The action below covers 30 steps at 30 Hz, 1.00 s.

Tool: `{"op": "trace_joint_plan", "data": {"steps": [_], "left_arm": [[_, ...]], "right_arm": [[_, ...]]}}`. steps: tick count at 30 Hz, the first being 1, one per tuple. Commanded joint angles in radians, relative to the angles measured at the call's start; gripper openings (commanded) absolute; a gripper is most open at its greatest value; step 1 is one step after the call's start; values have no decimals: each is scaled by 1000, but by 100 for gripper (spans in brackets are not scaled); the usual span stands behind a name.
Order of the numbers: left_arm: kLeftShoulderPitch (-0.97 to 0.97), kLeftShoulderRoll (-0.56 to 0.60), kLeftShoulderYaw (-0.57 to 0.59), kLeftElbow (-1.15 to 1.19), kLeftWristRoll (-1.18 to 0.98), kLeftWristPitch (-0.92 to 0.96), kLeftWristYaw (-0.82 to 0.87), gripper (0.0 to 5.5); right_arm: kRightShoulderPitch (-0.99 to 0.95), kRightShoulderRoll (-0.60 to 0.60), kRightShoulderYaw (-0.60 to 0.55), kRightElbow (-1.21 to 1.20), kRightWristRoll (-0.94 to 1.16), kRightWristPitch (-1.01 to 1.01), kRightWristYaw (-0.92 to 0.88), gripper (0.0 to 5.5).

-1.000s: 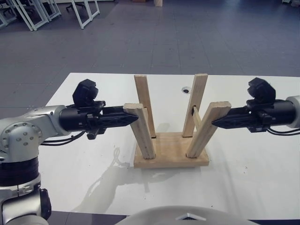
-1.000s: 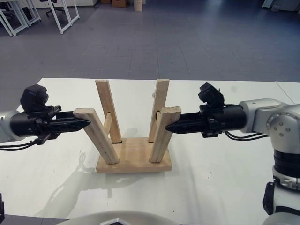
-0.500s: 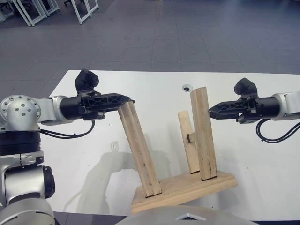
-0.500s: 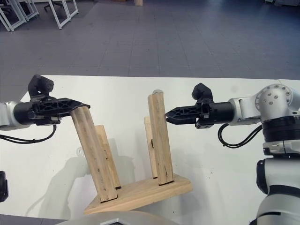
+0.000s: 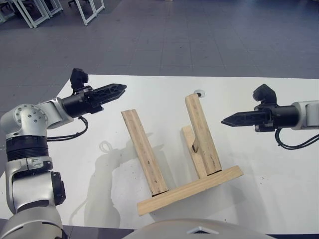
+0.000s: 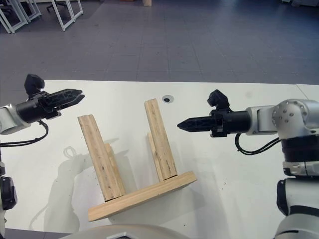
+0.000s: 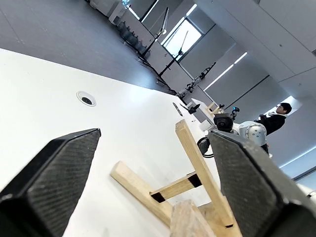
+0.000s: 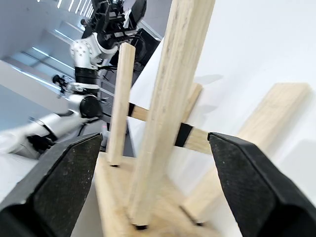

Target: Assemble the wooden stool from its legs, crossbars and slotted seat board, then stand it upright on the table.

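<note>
Tipping off its flat back, the stool (image 5: 174, 159) now rests on two legs and the far edge of its seat board (image 5: 189, 191) on the table (image 5: 274, 189), legs (image 5: 144, 149) slanting away. Farther out, the left tool (image 5: 121, 88) and right tool (image 5: 224, 120) have let go, both spread and apart from it. Standing it upright is not yet done.

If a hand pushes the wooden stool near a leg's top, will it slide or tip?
Probably slide: the wooden stool lies on its side, legs leaning, with left hand and right hand clear of it. It looks rigid, since a crossbar ties the legs. Solid wood, so likely not light.
</note>
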Motion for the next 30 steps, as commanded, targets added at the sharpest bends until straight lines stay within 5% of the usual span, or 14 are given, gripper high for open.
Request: {"op": "trace_joint_plan", "data": {"steps": [1, 8, 12, 18, 30], "left_arm": [[344, 65, 155, -456, 60, -197, -89, 404], [867, 134, 413, -819, -79, -62, -296, 404], [1046, 150, 349, -936, 16, -139, -354, 404], [1151, 182, 212, -1001, 155, -286, -407, 404], [1059, 128, -46, -1057, 271, -406, -237, 404]], "right_arm": [[116, -71, 9, -44, -180, -246, 151, 394], [371, -174, 23, -29, -456, -685, 425, 394], [454, -208, 40, -31, -504, -846, 495, 394], [474, -130, 21, -170, -499, -817, 465, 394], [477, -72, -3, -268, -501, -757, 417, 394]]}}
